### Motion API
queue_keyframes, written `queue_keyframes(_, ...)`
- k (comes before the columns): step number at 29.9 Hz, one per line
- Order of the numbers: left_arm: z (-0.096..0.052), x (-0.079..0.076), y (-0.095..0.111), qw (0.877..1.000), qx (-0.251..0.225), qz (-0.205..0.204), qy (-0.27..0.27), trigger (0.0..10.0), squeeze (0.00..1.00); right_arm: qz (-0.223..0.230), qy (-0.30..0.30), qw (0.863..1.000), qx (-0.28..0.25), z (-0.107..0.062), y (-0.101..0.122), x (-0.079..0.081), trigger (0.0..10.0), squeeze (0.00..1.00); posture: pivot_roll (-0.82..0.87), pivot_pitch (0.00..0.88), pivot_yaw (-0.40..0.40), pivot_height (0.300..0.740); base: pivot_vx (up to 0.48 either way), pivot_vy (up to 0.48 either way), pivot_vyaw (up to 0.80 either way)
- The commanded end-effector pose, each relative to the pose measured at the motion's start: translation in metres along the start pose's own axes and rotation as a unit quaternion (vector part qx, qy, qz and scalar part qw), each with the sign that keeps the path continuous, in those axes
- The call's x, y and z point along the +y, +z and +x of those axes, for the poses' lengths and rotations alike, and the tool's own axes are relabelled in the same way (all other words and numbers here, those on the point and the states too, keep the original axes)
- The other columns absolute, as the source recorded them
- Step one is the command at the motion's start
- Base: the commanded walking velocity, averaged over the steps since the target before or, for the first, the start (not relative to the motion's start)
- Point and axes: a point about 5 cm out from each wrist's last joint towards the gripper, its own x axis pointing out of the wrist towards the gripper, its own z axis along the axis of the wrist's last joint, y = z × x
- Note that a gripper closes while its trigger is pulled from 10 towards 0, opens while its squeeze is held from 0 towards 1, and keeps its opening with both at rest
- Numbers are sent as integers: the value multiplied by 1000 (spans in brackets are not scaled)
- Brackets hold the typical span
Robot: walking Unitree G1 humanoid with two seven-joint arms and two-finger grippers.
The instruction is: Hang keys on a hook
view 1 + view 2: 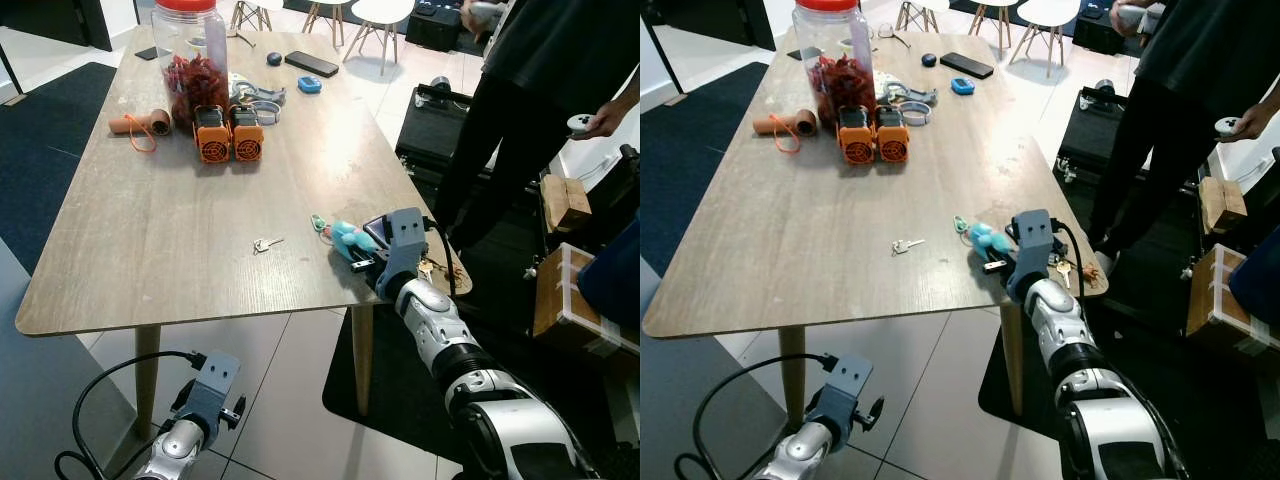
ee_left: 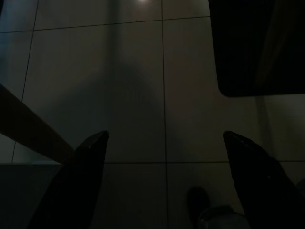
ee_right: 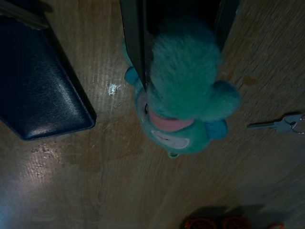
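At the near right corner of the bench [image 1: 150, 230], right pincer [image 1: 362, 262] rests low on the wood, fingers closed around a teal plush keychain [image 3: 186, 102]; the wrist view shows the plush wedged between both black fingers [image 3: 133, 43]. Its green ring end [image 1: 318, 222] lies just beyond the pincer, flat on the bench. A dark blue wallet [image 3: 40, 90] sits just beside the pincer, touching nothing it holds. More keys [image 1: 1064, 266] lie near the bench edge behind the wrist.

Left pincer [image 2: 164, 143] hangs idle below bench height, over floor tiles, fingers spread wide, holding nothing.

A small loose silver key [image 1: 266, 243] lies apart from the right pincer, toward the bench middle.

Well beyond the pincer: two orange fan blocks [image 1: 228, 133] side by side, a tall jar with red lid [image 1: 193, 55] touching behind them, an orange-corded roll [image 1: 140, 124] beside. Farther still, a black phone [image 1: 311, 63] and a small blue object [image 1: 309, 84].

A person in dark clothes [image 1: 530, 90] stands off the bench's right side, one hand [image 1: 600, 120] holding a white controller.
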Motion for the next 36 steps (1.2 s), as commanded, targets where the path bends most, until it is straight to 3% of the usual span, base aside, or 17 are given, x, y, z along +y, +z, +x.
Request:
queue_keyframes(1, 1, -1, 1, 1000, 1, -8, 1, 10000, 0, 4, -62, 996, -61, -4, 25, -26, 0, 0, 95, 38, -116, 740, 0, 0, 0)
queue_keyframes(7, 1, 4, 1, 1000, -1, -24, 16, 10000, 0, -3, -146, 978, -151, -24, 66, -71, 0, 0, 99, 35, -120, 740, 0, 0, 0)
queue_keyframes(9, 3, 10, 5, 996, -6, -72, 44, 10000, 0, -6, -189, 962, -197, -38, 86, -94, 0, 0, 98, 33, -124, 740, 0, 0, 0)
queue_keyframes(15, 4, 12, 8, 996, -8, -78, 50, 10000, 0, -12, -212, 953, -217, -47, 95, -104, 0, 0, 100, 33, -128, 740, 0, 0, 0)
queue_keyframes(17, 4, 12, 8, 996, -9, -70, 46, 10000, 0, -16, -258, 936, -239, -63, 104, -123, 0, 0, 100, 33, -128, 740, 0, 0, 0)
queue_keyframes(20, 4, 12, 8, 997, -9, -67, 45, 10000, 0, -14, -278, 928, -246, -70, 106, -131, 0, 0, 100, 31, -126, 740, 0, 0, 0)
queue_keyframes(21, 3, 13, 6, 997, -6, -66, 45, 10000, 0, 8, -318, 915, -247, -83, 102, -145, 0, 0, 100, 30, -123, 740, 0, 0, 0)
queue_keyframes(23, 3, 13, 6, 997, -6, -66, 45, 10000, 0, 8, -318, 915, -247, -83, 102, -145, 0, 0, 100, 30, -123, 740, 0, 0, 0)
queue_keyframes(24, 1, 13, 3, 997, -1, -64, 45, 10000, 0, 48, -367, 897, -241, -99, 91, -161, 0, 0, 101, 30, -121, 740, 0, 0, 0)
queue_keyframes(26, 1, 13, 3, 997, -1, -64, 45, 10000, 0, 48, -367, 897, -241, -99, 91, -161, 0, 0, 101, 30, -121, 740, 0, 0, 0)
queue_keyframes(27, 0, 13, -1, 997, 4, -64, 45, 10000, 0, 88, -414, 877, -227, -116, 73, -175, 0, 0, 102, 29, -119, 740, 0, 0, 0)
queue_keyframes(28, 0, 13, -1, 997, 4, -64, 45, 10000, 0, 88, -414, 877, -227, -116, 73, -175, 0, 0, 102, 29, -119, 740, 0, 0, 0)
queue_keyframes(29, -2, 14, -4, 997, 10, -63, 46, 10000, 0, 125, -459, 856, -205, -135, 49, -185, 0, 0, 105, 31, -120, 740, 0, 0, 0)
queue_keyframes(32, -3, 14, -7, 997, 13, -63, 46, 10000, 0, 147, -487, 840, -189, -148, 31, -189, 0, 0, 107, 33, -119, 740, 0, 0, 0)
queue_keyframes(33, -4, 15, -8, 997, 16, -63, 47, 10000, 0, 166, -509, 828, -166, -159, 10, -189, 0, 0, 107, 34, -119, 740, 0, 0, 0)
queue_keyframes(34, -4, 15, -8, 997, 16, -63, 47, 10000, 0, 166, -509, 828, -166, -159, 10, -189, 0, 0, 107, 34, -119, 740, 0, 0, 0)
queue_keyframes(36, -5, 16, -10, 997, 19, -61, 47, 10000, 0, 179, -530, 820, -125, -172, -19, -185, 0, 0, 107, 35, -117, 740, 0, 0, 0)
